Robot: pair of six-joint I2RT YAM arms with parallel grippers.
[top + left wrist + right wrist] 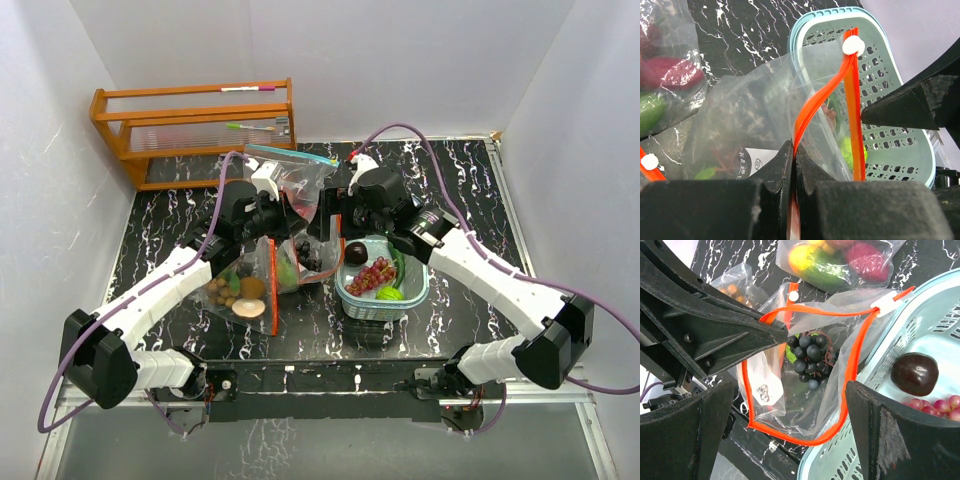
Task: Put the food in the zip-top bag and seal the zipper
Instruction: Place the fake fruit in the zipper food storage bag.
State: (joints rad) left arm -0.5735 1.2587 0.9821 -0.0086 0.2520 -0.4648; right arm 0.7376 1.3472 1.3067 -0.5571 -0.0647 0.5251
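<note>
Left pincer [794, 152] clenched on zipper rim [812, 107] of bag [750, 115], propping the mouth up for loading. Right pincer [787, 405] splayed, empty, above grapes [807, 357] inside.

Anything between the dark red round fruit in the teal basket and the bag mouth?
Only the wall of the teal lattice basket, with the orange zipper edge of the clear bag running beside it. The dark red round fruit lies uncovered; the left gripper holds the mouth wide.
</note>
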